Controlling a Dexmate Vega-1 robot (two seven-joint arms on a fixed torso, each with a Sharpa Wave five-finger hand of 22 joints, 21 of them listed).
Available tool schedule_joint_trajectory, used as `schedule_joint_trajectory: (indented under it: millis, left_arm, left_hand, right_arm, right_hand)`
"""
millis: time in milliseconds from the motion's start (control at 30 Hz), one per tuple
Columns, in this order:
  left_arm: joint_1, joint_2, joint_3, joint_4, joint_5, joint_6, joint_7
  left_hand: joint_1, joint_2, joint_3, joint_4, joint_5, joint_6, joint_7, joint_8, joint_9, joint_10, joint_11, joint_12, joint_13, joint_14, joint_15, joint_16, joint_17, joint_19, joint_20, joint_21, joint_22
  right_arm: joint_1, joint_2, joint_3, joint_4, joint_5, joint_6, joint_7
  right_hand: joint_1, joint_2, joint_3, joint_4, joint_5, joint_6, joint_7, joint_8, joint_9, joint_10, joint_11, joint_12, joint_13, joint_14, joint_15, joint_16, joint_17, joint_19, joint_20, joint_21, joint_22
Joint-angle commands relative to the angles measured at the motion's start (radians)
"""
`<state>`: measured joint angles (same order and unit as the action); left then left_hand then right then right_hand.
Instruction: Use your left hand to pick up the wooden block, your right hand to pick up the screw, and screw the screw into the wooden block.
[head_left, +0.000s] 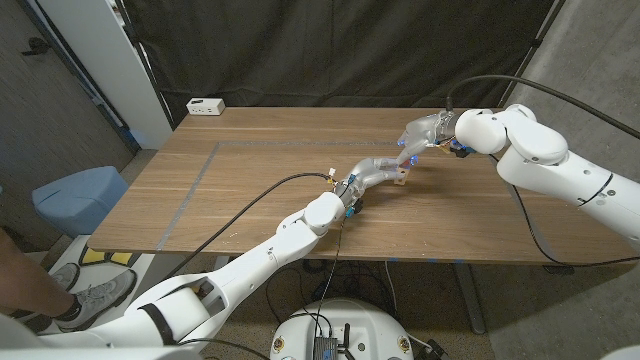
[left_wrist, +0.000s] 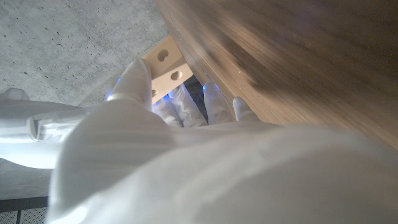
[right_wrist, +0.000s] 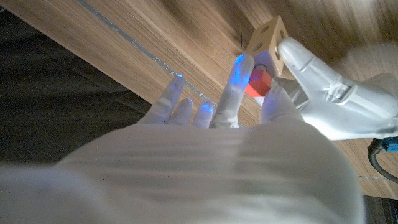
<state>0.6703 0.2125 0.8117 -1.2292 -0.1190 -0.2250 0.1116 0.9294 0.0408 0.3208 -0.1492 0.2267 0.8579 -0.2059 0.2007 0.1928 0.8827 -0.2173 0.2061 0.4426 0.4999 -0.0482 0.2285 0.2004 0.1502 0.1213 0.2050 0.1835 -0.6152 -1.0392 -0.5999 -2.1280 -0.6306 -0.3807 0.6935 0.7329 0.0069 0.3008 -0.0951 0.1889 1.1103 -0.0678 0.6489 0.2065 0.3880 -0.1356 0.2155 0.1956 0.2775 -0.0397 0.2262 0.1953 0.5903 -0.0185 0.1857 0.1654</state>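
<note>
Block (right_wrist: 266, 38) gripped by left hand (head_left: 378, 172) | right hand (right_wrist: 249, 93) pinches red-headed screw (right_wrist: 259, 81) against block | both picked up, screwing underway, depth unclear

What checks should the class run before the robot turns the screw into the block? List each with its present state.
1. Left robot hand holds the block: ok.
2. Right robot hand pinches the red screw: ok.
3. Screw sits against the block: ok.
4. Screw tip lined up with a hole: cannot tell.
5. Block lifted off the table: ok.
</note>
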Motion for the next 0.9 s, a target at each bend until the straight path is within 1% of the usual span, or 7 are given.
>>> schedule_joint_trajectory:
  millis: [33,200,333,400,533,600,900]
  left_arm:
    - [-0.009,-0.007,0.001,0.019,-0.007,-0.002,-0.007]
    - [-0.01,-0.009,0.001,0.023,-0.009,-0.002,-0.009]
    - [-0.011,-0.009,0.001,0.025,-0.009,-0.004,-0.009]
    - [-0.011,-0.01,0.001,0.026,-0.009,-0.005,-0.007]
    - [-0.011,-0.01,0.001,0.028,-0.009,-0.007,-0.007]
    - [-0.011,-0.01,0.001,0.028,-0.009,-0.008,-0.007]
    - [-0.012,-0.008,0.002,0.027,-0.008,-0.011,-0.01]
  left_hand:
    - [-0.04,0.042,0.013,0.001,0.009,0.04,0.024,0.011,0.003,0.008,0.001,0.006,0.004,0.009,-0.065,-0.004,0.001,0.006,0.001,0.009,0.005]
    - [-0.039,0.041,0.014,0.0,0.009,0.04,0.025,0.011,0.003,0.007,0.001,0.006,0.004,0.008,-0.066,-0.005,0.0,0.006,0.001,0.009,0.005]
    - [-0.038,0.044,0.016,0.001,0.009,0.038,0.026,0.01,0.003,0.007,0.001,0.006,0.004,0.008,-0.065,-0.005,0.0,0.006,0.003,0.009,0.005]
    - [-0.038,0.043,0.016,0.0,0.009,0.038,0.026,0.01,0.003,0.007,0.001,0.006,0.004,0.008,-0.065,-0.005,0.0,0.007,0.003,0.009,0.005]
    - [-0.039,0.043,0.016,0.0,0.009,0.039,0.027,0.011,0.003,0.007,0.001,0.006,0.004,0.008,-0.063,-0.005,0.0,0.007,0.002,0.009,0.005]
    - [-0.04,0.043,0.016,0.001,0.009,0.04,0.027,0.011,0.003,0.006,0.001,0.006,0.004,0.008,-0.063,-0.005,0.001,0.007,0.001,0.009,0.005]
    - [-0.04,0.043,0.017,0.0,0.009,0.039,0.026,0.01,0.003,0.007,0.001,0.006,0.004,0.008,-0.063,-0.005,0.001,0.007,0.002,0.009,0.005]
  right_arm:
    - [-0.009,0.008,-0.001,0.011,-0.01,-0.005,-0.028]
    - [-0.013,0.009,-0.001,0.01,-0.02,-0.011,-0.039]
    - [-0.013,0.007,-0.001,0.009,-0.024,-0.012,-0.04]
    - [-0.013,0.007,-0.001,0.007,-0.027,-0.014,-0.039]
    - [-0.016,0.004,0.005,0.004,-0.022,-0.017,-0.038]
    - [-0.015,0.003,0.007,0.003,-0.017,-0.016,-0.034]
    - [-0.017,-0.001,0.007,-0.008,-0.023,-0.031,-0.026]
  right_hand:
    - [-0.02,0.006,-0.013,0.003,0.005,0.043,0.005,0.011,-0.007,0.024,0.0,0.004,-0.001,0.018,-0.057,0.01,0.0,0.015,-0.005,0.009,0.002]
    - [-0.031,0.005,-0.019,0.005,0.006,0.061,0.01,0.01,-0.013,0.035,-0.005,0.005,-0.002,0.025,-0.057,0.011,0.0,0.019,-0.007,0.009,0.002]
    - [-0.044,-0.003,-0.027,0.008,0.006,0.065,0.013,0.006,-0.016,0.041,-0.005,0.004,-0.002,0.03,-0.056,0.011,0.0,0.018,-0.006,0.008,0.002]
    - [-0.059,-0.017,-0.037,0.01,0.006,0.062,0.013,0.0,-0.019,0.042,0.001,0.002,-0.002,0.032,-0.055,0.01,-0.001,0.019,-0.005,0.007,0.002]
    - [-0.077,-0.034,-0.05,0.012,0.006,0.049,0.014,-0.011,-0.021,0.042,0.003,-0.001,-0.002,0.033,-0.053,0.007,-0.002,0.019,-0.004,0.006,0.002]
    - [-0.103,-0.048,-0.064,0.019,0.008,0.038,0.016,-0.023,-0.022,0.039,0.007,-0.005,-0.002,0.032,-0.05,0.005,-0.001,0.018,-0.001,0.005,0.003]
    - [-0.144,-0.066,-0.085,0.031,0.014,0.022,0.022,-0.04,-0.022,0.034,0.017,-0.012,-0.002,0.033,-0.045,0.0,0.0,0.014,0.003,0.003,0.003]
